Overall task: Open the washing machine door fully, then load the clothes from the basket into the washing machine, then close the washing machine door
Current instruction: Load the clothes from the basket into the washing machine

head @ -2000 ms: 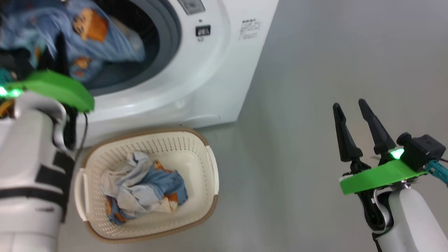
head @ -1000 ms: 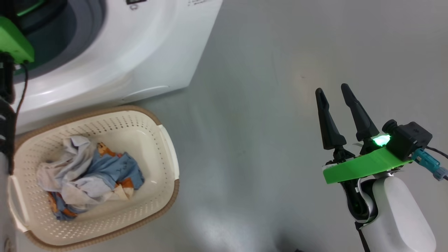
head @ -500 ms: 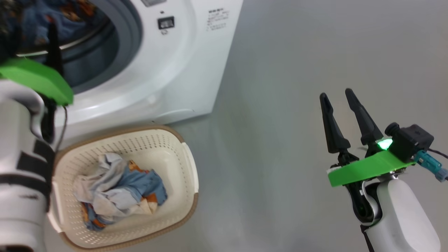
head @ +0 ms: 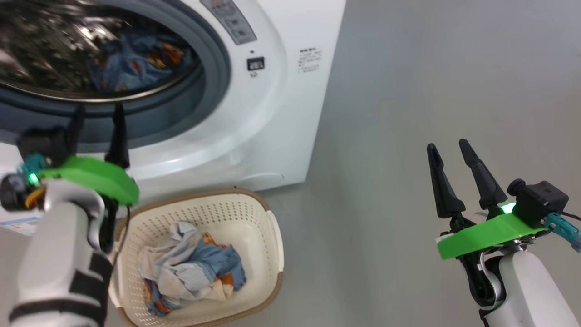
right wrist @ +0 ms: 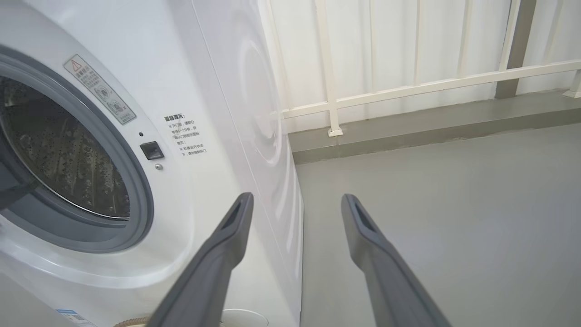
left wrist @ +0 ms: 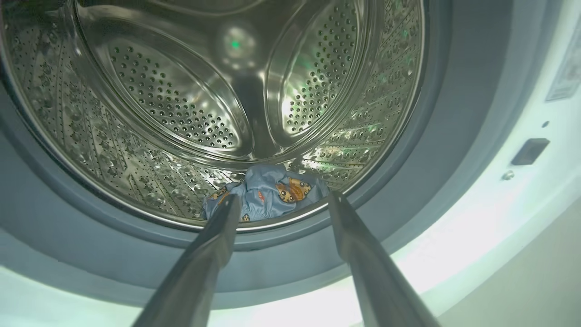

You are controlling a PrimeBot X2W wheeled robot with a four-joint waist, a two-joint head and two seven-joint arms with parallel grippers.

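Left jaws hang released before the washing machine (head: pixel 277 104), a garment (left wrist: pixel 271 194) just beyond them, likely ready for clothes (head: pixel 190 268) in the basket (head: pixel 256 254) below; right jaws spread idle

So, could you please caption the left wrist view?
Open left gripper faces the washer drum, one bear-print garment inside.

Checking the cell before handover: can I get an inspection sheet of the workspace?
Surface: grey floor.
Job's things: washing machine open, one blue garment in drum; basket in front holds more clothes.
Clutter: nothing seen.
End effectors: left end effector open at drum mouth, empty; right end effector open above floor, empty.
Cables: dark cable at left wrist; teal-plugged cable at right wrist.
Surroundings: white railing beyond machine.
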